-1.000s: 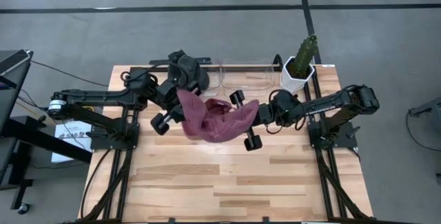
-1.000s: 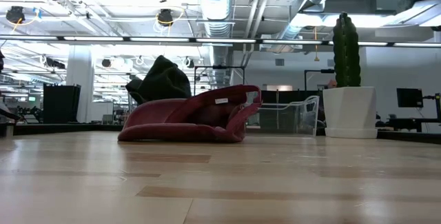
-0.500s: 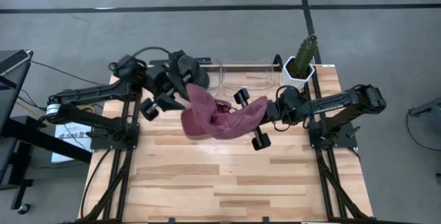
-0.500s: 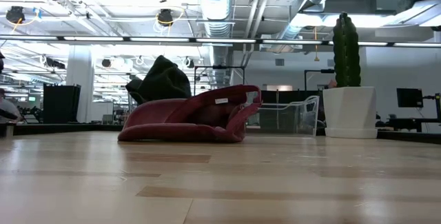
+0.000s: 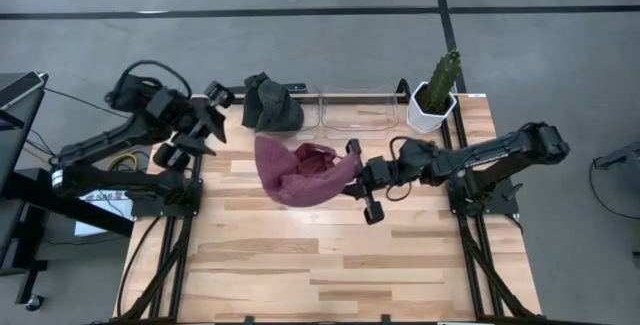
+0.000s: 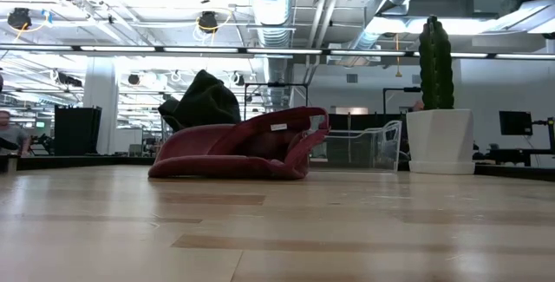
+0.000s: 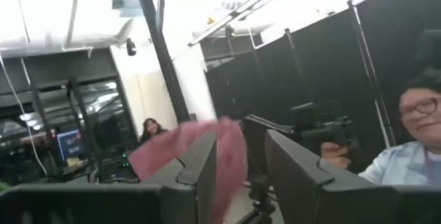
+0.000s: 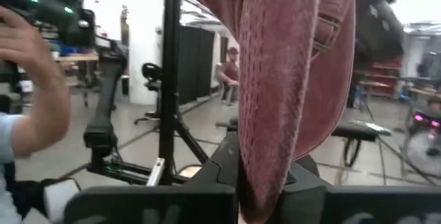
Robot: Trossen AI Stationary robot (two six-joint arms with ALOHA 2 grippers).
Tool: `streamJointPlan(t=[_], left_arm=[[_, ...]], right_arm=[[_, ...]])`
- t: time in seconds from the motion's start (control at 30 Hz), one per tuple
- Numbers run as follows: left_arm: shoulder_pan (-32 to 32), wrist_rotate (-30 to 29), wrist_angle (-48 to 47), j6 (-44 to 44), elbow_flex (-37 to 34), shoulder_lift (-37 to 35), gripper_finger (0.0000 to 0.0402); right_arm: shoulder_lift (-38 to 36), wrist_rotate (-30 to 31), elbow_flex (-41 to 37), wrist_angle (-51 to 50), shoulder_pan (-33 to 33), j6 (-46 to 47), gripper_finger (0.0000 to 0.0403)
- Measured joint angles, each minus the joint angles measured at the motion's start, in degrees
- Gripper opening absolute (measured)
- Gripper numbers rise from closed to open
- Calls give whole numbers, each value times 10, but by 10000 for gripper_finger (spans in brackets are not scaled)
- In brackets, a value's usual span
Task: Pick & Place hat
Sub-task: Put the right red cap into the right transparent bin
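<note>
The maroon hat (image 5: 297, 170) hangs crumpled above the wooden table (image 5: 330, 265), centre of the high view, slightly above the middle. The right gripper (image 5: 358, 173) sits at the hat's right edge, jaws closed on the fabric; in the right wrist view maroon cloth (image 8: 289, 79) hangs pinched between the dark fingers (image 8: 220, 165), and the contact line itself is cut off at the frame bottom. The left gripper (image 5: 196, 130) is at the upper left of the high view, over the table's left edge, well apart from the hat. The left wrist view shows its two fingers (image 7: 200, 172) parted with a gap and nothing between them; the hat (image 7: 182, 156) is a blurry pink shape farther off.

A dark hat (image 5: 270, 105) sits at the top edge of the table, just left of a clear bin (image 5: 355, 105); the bin's contents are hard to make out. A potted cactus (image 5: 438, 90) stands at the upper right corner.

In the low view another maroon hat (image 6: 243, 147) rests on the table with the dark hat (image 6: 204, 100) partly hidden behind it; neither gripper is visible there. A person (image 7: 420, 141) is cut off at the right edge of the left wrist view, and a blurred hand (image 8: 27, 79) shows at the left of the right wrist view.
</note>
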Motion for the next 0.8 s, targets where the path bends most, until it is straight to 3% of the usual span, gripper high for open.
streamJointPlan(t=[0.3, 0.57, 0.8], left_arm=[[-1, 28, -115, -2, -1, 26, 121], [-5, 124, -114, -26, -1, 61, 121], [-5, 165, -113, 45, -1, 46, 121]], right_arm=[[64, 13, -29, 39, 3, 30, 1], [118, 31, -29, 60, 3, 96, 1], [167, 76, -29, 101, 2, 143, 1]])
